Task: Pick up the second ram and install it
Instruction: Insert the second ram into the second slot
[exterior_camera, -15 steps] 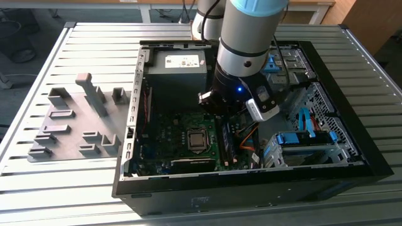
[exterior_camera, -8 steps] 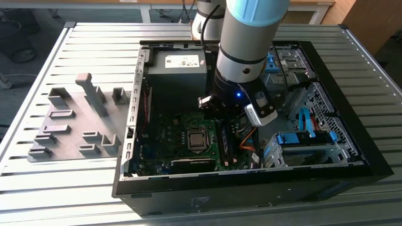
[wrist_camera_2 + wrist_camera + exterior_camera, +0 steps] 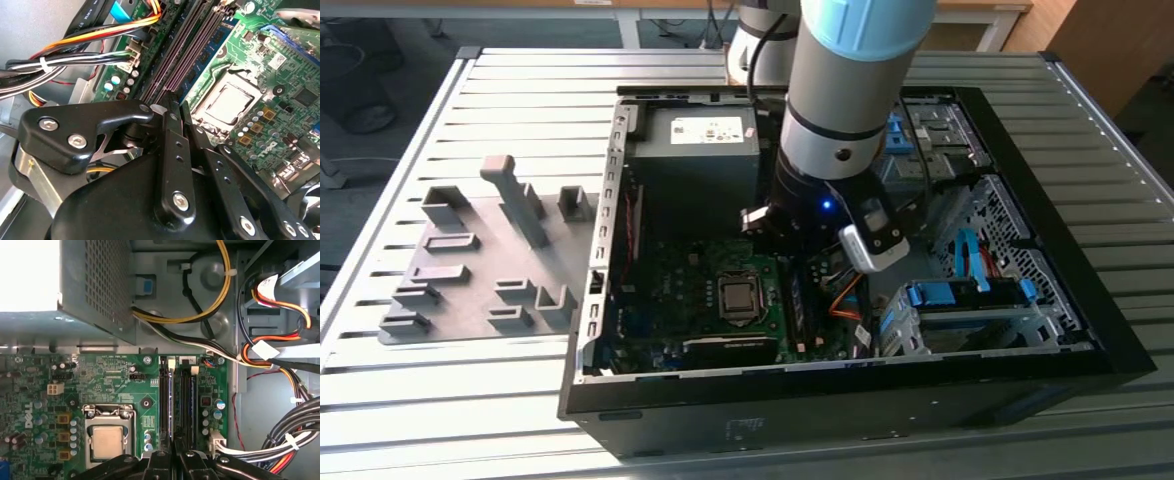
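The arm (image 3: 834,110) reaches down into the open computer case (image 3: 854,400), which lies on its side on the slatted metal worktop (image 3: 400,400); the gripper (image 3: 790,232) sits low over the green motherboard (image 3: 707,300), just beside the processor socket (image 3: 738,295) and directly over the memory slots (image 3: 803,305).

In the second wrist view the black fingers (image 3: 172,150) are drawn close together, almost parallel, their tips pinching the top edge of the second ram (image 3: 186,57); the stick runs away from the tips as a long blue strip standing on edge among the memory slots, with purple-dark twin slots just beside it; whether it is fully seated in its slot cannot be told.

In the first wrist view the jaws come in as narrow black tips pressed near each other around the edge of the second ram (image 3: 170,400), which stands upright between the processor socket (image 3: 106,440) and the bundle of coloured cables (image 3: 280,355); the grey power supply (image 3: 95,285) lies beyond the board's far edge.

On the worktop at the exterior view's left, right beside the case, rests the grey fixture plate (image 3: 474,290) with its upright blocks; blue drive-bay clips (image 3: 961,292) show inside the case at the exterior view's right.
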`<state>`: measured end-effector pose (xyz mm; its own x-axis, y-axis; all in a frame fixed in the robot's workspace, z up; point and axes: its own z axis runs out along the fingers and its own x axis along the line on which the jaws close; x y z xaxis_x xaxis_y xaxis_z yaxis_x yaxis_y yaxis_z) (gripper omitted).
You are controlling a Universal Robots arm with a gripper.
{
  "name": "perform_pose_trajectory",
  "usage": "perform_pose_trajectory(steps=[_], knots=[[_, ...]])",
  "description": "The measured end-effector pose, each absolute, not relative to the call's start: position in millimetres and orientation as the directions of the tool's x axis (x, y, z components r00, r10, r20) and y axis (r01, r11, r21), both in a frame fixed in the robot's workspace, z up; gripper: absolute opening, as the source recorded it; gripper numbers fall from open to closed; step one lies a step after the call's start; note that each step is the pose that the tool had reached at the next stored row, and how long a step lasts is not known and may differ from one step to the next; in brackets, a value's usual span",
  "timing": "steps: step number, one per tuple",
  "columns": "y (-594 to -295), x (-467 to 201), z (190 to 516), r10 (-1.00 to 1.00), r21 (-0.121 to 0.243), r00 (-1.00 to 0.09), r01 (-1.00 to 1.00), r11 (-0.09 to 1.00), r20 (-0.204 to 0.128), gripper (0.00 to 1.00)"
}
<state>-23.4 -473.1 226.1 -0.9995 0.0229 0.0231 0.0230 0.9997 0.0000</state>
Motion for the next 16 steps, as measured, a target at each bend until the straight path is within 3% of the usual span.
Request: perform_pose_trajectory(steps=[16], knots=[[-481.1,-23.3,219.8,0.060,0.000,-0.998,0.060,0.998,0.024,0.14]])
